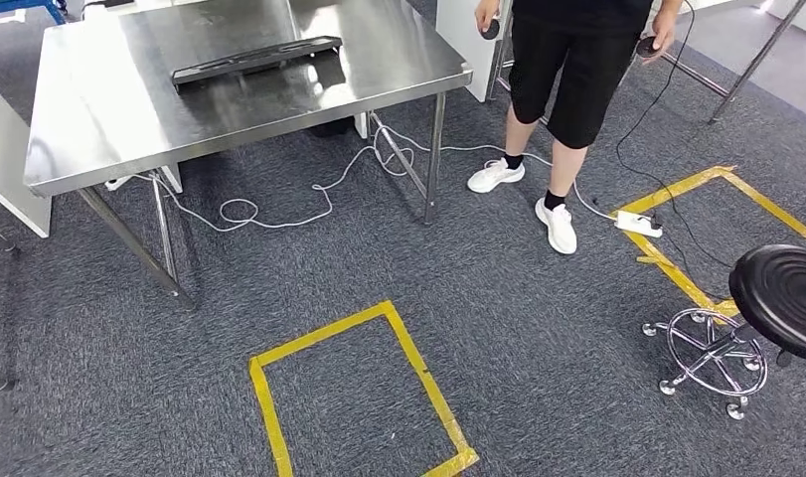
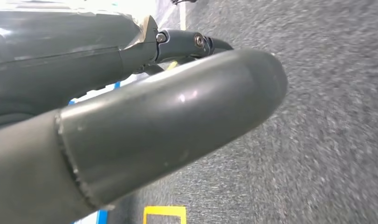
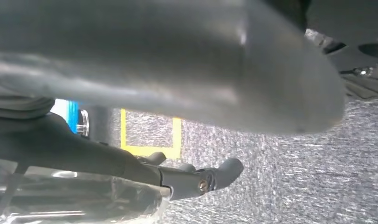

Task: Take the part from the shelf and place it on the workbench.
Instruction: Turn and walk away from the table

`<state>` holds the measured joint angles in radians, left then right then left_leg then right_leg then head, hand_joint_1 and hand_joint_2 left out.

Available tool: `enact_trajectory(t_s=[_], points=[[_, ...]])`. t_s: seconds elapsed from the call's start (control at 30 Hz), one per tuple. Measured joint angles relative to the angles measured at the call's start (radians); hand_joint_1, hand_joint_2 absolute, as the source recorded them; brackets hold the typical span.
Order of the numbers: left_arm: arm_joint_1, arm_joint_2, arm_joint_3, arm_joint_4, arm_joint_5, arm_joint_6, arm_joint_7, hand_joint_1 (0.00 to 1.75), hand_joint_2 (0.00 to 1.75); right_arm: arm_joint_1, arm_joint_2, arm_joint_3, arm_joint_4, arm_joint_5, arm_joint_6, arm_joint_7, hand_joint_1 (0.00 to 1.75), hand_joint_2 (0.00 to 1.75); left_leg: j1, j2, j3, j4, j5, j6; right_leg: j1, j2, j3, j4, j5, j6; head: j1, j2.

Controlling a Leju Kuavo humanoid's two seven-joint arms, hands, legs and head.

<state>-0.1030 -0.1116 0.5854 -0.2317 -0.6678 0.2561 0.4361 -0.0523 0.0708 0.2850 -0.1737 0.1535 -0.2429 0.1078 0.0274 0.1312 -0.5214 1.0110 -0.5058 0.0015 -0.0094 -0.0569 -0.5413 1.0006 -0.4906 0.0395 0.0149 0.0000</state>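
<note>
A long black part (image 1: 256,58) lies flat on the steel workbench (image 1: 100,129) at the upper left of the head view. My left hand (image 2: 168,121) hangs over grey carpet, its thick grey thumb apart from the dark fingers (image 2: 196,42); nothing is between them. My right hand (image 3: 177,70) hangs the same way, thumb apart from its dark fingers (image 3: 215,175), and it holds nothing. Clear film wraps the back of each hand.
A person (image 1: 577,60) in black shorts and white shoes stands right of the workbench, a small dark object in each hand. A black stool (image 1: 781,298) stands at the right. Yellow tape squares (image 1: 359,397) (image 1: 717,229), a white cable (image 1: 279,214) and a power strip (image 1: 639,224) lie on the carpet.
</note>
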Motion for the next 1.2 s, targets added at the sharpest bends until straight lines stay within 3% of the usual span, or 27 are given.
enact_trajectory(t_s=[0.03,0.1,0.17,0.23,0.27,0.3,0.33,0.4,0.47,0.53,0.6,0.67,0.73,0.77,0.8,0.83,0.9,0.97,1.03,1.1,1.17,1.2], points=[[-0.001,0.000,0.000,0.000,-0.001,-0.001,0.000,0.00,0.00,0.001,0.000,0.000,0.000,0.001,0.000,-0.003,0.00,0.00,0.004,0.000,0.003,0.001,-0.003,-0.007,-0.007,0.011,0.000,-0.001,0.002,-0.008,-0.002,0.000],[-0.001,-0.001,0.000,0.000,-0.002,-0.001,0.000,0.00,0.00,0.002,0.001,0.000,0.000,0.004,0.000,-0.008,0.00,0.00,0.011,-0.045,-0.010,0.042,-0.040,-0.015,-0.017,0.034,0.003,-0.005,0.011,-0.027,-0.007,0.000],[0.003,0.000,0.000,0.000,-0.002,-0.001,-0.001,0.00,0.00,0.001,0.002,0.000,0.000,0.005,0.000,-0.011,0.00,0.00,0.013,-0.111,-0.059,0.159,-0.114,-0.015,-0.017,0.057,0.002,-0.005,0.018,-0.041,-0.013,0.000],[0.009,0.002,-0.001,0.000,-0.002,-0.001,-0.001,0.00,0.00,0.002,0.004,0.001,0.000,0.005,0.000,-0.013,0.00,0.00,0.012,-0.132,-0.113,0.272,-0.156,-0.015,-0.010,0.085,0.000,-0.005,0.020,-0.044,-0.013,0.000],[0.011,0.002,-0.001,0.000,-0.002,-0.001,-0.001,0.00,0.00,0.003,0.005,0.001,0.000,0.005,0.000,-0.014,0.00,0.00,0.012,-0.134,-0.122,0.285,-0.148,-0.014,-0.008,0.100,0.001,-0.004,0.020,-0.045,-0.013,0.000],[0.012,0.003,-0.001,0.000,-0.003,-0.001,-0.001,0.00,0.00,0.003,0.005,0.001,0.000,0.005,0.000,-0.014,0.00,0.00,0.012,-0.136,-0.114,0.259,-0.120,-0.013,-0.007,0.115,0.002,-0.002,0.020,-0.044,-0.013,0.000],[0.012,0.003,-0.001,0.000,-0.003,-0.001,-0.001,0.00,0.00,0.003,0.006,0.001,0.000,0.005,0.000,-0.014,0.00,0.00,0.014,-0.143,-0.092,0.202,-0.080,-0.012,-0.006,0.130,0.002,0.001,0.019,-0.043,-0.014,0.000],[0.012,0.004,-0.001,0.000,-0.006,-0.002,-0.003,0.00,0.00,0.001,0.008,0.001,0.000,0.005,0.000,-0.014,0.00,0.00,0.018,-0.182,-0.046,0.083,-0.022,-0.009,-0.002,0.157,-0.005,0.013,0.016,-0.038,-0.014,0.000],[0.013,0.004,-0.001,0.001,-0.009,-0.003,-0.007,0.00,0.00,0.000,0.010,0.001,0.000,0.005,0.000,-0.012,0.00,0.00,0.016,-0.202,-0.032,0.040,-0.010,-0.004,0.002,0.176,-0.021,0.020,0.016,-0.027,-0.014,0.000],[0.011,0.004,-0.001,0.001,-0.010,-0.003,-0.008,0.00,0.00,0.003,0.010,0.002,0.001,0.007,0.001,-0.005,0.00,0.00,0.010,-0.181,-0.032,0.034,-0.005,0.009,0.001,0.189,-0.034,0.019,0.020,-0.013,-0.013,0.000],[0.009,0.003,-0.001,0.001,-0.011,-0.003,-0.007,0.00,0.00,0.007,0.009,0.004,0.002,0.012,0.004,0.003,0.00,0.00,0.010,-0.158,-0.031,0.025,0.004,0.027,0.000,0.153,-0.052,0.047,0.006,-0.007,-0.011,0.000],[0.012,0.004,-0.001,0.001,-0.013,-0.004,-0.007,0.00,0.00,0.006,0.008,0.008,0.003,0.019,0.009,0.006,0.00,0.00,0.010,-0.130,-0.032,0.021,0.007,0.036,-0.002,0.094,-0.104,0.149,-0.048,-0.012,-0.003,0.000],[0.018,0.005,-0.001,0.001,-0.015,-0.005,-0.007,0.00,0.00,0.004,0.007,0.013,0.003,0.024,0.011,0.006,0.00,0.00,0.008,-0.098,-0.035,0.022,0.007,0.038,-0.006,0.071,-0.165,0.275,-0.100,-0.010,0.002,0.000],[0.019,0.005,-0.001,0.001,-0.017,-0.005,-0.007,0.00,0.00,0.005,0.007,0.015,0.003,0.025,0.011,0.006,0.00,0.00,0.008,-0.083,-0.036,0.022,0.007,0.038,-0.008,0.068,-0.175,0.301,-0.107,-0.004,0.001,0.000],[0.020,0.005,-0.001,0.001,-0.019,-0.005,-0.007,0.00,0.00,0.006,0.006,0.016,0.003,0.026,0.011,0.005,0.00,0.00,0.008,-0.069,-0.036,0.022,0.006,0.037,-0.010,0.064,-0.162,0.285,-0.097,0.005,0.002,0.000],[0.020,0.004,-0.001,0.001,-0.021,-0.004,-0.007,0.00,0.00,0.007,0.006,0.017,0.003,0.027,0.011,0.003,0.00,0.00,0.009,-0.056,-0.035,0.022,0.006,0.035,-0.013,0.054,-0.126,0.226,-0.075,0.015,0.002,0.000],[0.020,0.005,-0.001,0.001,-0.023,-0.004,-0.007,0.00,0.00,0.006,0.006,0.019,0.003,0.030,0.010,-0.001,0.00,0.00,0.006,-0.034,-0.029,0.023,0.002,0.025,-0.014,0.010,-0.043,0.080,-0.028,0.024,0.004,0.000],[0.020,0.006,-0.002,0.001,-0.025,-0.002,-0.007,0.00,0.00,0.003,0.006,0.022,0.002,0.033,0.010,-0.004,0.00,0.00,0.002,-0.015,-0.020,0.023,-0.004,0.010,-0.007,-0.015,-0.012,0.017,-0.006,0.013,0.002,0.000],[0.017,0.006,-0.003,0.001,-0.025,0.000,-0.007,0.00,0.00,0.004,0.006,0.025,0.002,0.036,0.010,-0.005,0.00,0.00,0.003,0.003,-0.010,0.020,-0.008,-0.004,-0.002,0.004,-0.015,0.018,0.000,-0.002,-0.001,0.000],[0.015,0.007,-0.004,0.001,-0.026,0.008,-0.007,0.00,0.00,0.006,0.007,0.027,0.003,0.041,0.012,-0.006,0.00,0.00,0.010,-0.022,-0.012,0.039,-0.029,-0.014,-0.012,0.027,-0.012,0.015,0.005,-0.017,-0.005,0.000],[0.019,0.010,-0.004,0.001,-0.026,0.018,-0.007,0.00,0.00,0.006,0.009,0.033,0.003,0.050,0.018,-0.004,0.00,0.00,0.014,-0.089,-0.049,0.130,-0.092,-0.016,-0.020,0.050,-0.010,0.013,0.012,-0.033,-0.009,0.000],[0.022,0.012,-0.004,0.002,-0.026,0.023,-0.007,0.00,0.00,0.006,0.010,0.037,0.003,0.057,0.023,0.000,0.00,0.00,0.013,-0.113,-0.079,0.196,-0.126,-0.015,-0.016,0.063,-0.012,0.013,0.014,-0.039,-0.010,0.000]])
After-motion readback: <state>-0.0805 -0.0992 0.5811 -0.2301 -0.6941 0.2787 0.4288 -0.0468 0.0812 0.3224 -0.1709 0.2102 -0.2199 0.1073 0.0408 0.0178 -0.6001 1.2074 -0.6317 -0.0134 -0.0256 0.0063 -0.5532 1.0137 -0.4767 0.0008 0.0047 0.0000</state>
